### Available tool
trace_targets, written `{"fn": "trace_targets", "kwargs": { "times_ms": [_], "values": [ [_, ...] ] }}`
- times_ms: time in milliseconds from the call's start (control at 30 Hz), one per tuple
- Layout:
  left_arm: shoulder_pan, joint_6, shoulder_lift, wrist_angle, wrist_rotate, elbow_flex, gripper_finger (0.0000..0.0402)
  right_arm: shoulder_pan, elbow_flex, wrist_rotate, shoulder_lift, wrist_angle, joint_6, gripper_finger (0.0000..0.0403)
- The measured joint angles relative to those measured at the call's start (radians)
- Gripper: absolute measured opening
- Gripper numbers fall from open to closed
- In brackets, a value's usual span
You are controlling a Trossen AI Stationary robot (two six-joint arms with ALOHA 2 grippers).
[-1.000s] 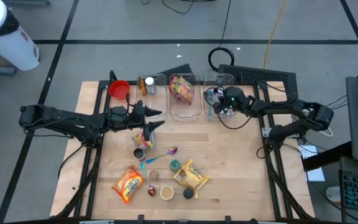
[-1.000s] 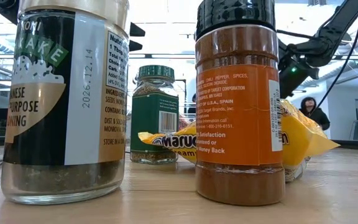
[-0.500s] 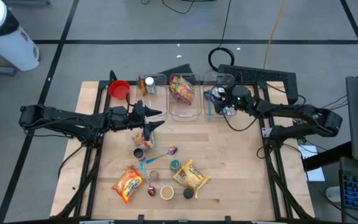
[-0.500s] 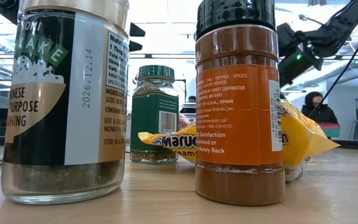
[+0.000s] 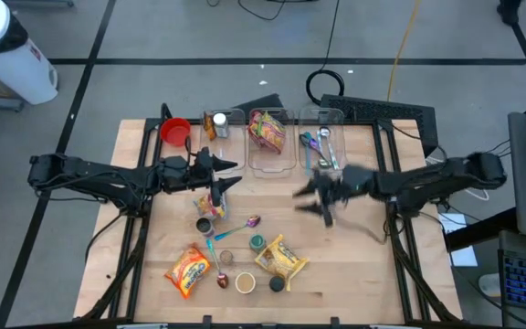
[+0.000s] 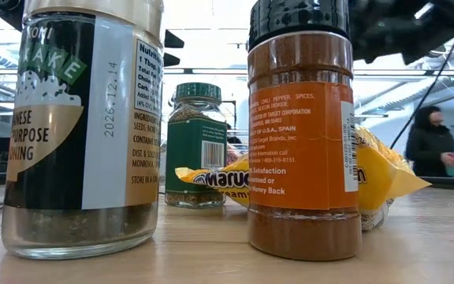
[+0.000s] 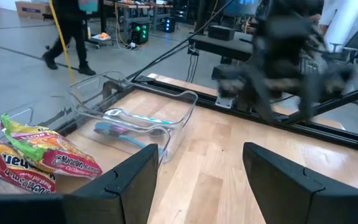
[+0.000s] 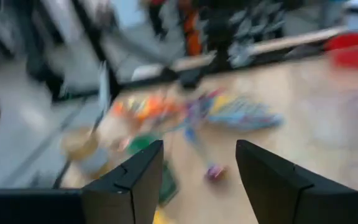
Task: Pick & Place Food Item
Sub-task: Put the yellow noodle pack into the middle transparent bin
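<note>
High view: wooden table (image 5: 354, 265) seen from above, both arms over it.
Food item, look: yellow noodle packet (image 5: 279, 259), crinkled, red and dark print; in the low view its brand lettering is partly read between the jars.
Food item, place: near the table's front edge, right of centre, lying flat; green-lidded jar (image 5: 257, 242) just beside it, dark-lidded jar (image 5: 276, 284) at its front corner.
Food item, axis: long axis set diagonally, one end toward the far left, the other toward the near right.
Second packet: orange packet (image 5: 189, 270) to the left of it, also diagonal, apart from it.
Bins: three clear bins at the far edge; middle bin (image 5: 286, 163) holds a red-and-yellow packet (image 5: 267, 131); right bin (image 5: 341, 119) holds utensils.
Right gripper (image 5: 322, 194): blurred, over bare wood in front of the right bin, well apart from the noodle packet; fingers spread wide in its wrist view, nothing between them.
Left gripper (image 5: 219, 175): over the table's left-centre, near the small jars; fingers parted wide in its wrist view, nothing held.
Low view: two spice jars close to the lens, orange-labelled jar (image 6: 304, 134) partly hiding the noodle packet.
Background: a person (image 6: 426, 142) seen beyond the table.
</note>
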Motion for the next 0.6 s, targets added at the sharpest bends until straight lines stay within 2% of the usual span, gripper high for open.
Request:
{"fn": "trace_targets", "kwargs": {
  "times_ms": [133,233,333,467,600],
  "values": [
    [0.000,0.000,0.000,0.000,0.000,0.000,0.0244,0.200,-0.007,0.172,0.111,0.053,-0.075,0.0194],
    [0.000,-0.001,0.000,-0.001,0.000,0.000,0.0244,0.322,-0.009,0.256,0.189,0.097,-0.105,0.0202],
    [0.000,-0.003,0.000,-0.001,0.000,0.000,0.0244,0.423,-0.010,0.329,0.234,0.069,-0.118,0.0214],
    [0.000,-0.011,0.000,-0.001,0.000,0.000,0.0244,0.502,-0.009,0.401,0.279,0.033,-0.044,0.0225],
    [0.000,-0.011,0.000,-0.001,0.000,0.000,0.0244,0.517,-0.009,0.400,0.352,0.020,0.049,0.0224]
  ]
}}
